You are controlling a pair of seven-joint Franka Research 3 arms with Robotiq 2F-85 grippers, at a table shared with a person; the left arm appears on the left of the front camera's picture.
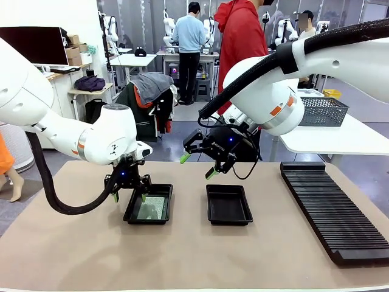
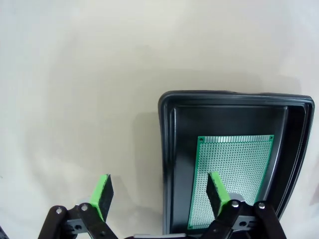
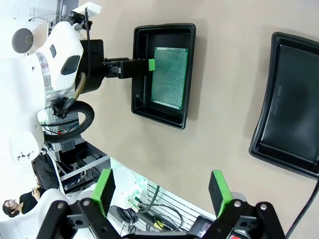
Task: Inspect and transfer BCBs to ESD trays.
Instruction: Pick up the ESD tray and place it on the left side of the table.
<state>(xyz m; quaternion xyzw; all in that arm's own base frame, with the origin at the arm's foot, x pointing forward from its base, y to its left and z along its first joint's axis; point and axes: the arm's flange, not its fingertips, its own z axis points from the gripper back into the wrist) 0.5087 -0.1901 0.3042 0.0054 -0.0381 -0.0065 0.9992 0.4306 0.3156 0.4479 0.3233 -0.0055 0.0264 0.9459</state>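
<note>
Board (image 1: 152, 208): lies flat inside the left tray (image 1: 129, 217).
Left gripper (image 1: 129, 196): low over the left tray's edge, jaws wide apart, holding nothing.
Right gripper (image 1: 197, 166): up in the air, right of the left tray, jaws wide apart, holding nothing.
Other tray (image 1: 210, 219): right of the left tray, not touching.

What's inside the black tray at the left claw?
One green circuit board lies flat on the tray floor. A finger of the left claw hides part of its near end.

The BCB (image 2: 244, 164) is green with a fine dot grid, both ESD trays (image 1: 146, 221) (image 1: 228, 207) plain black, the worktop (image 1: 182, 255) beige, the rack (image 1: 331, 210) ribbed black.
</note>
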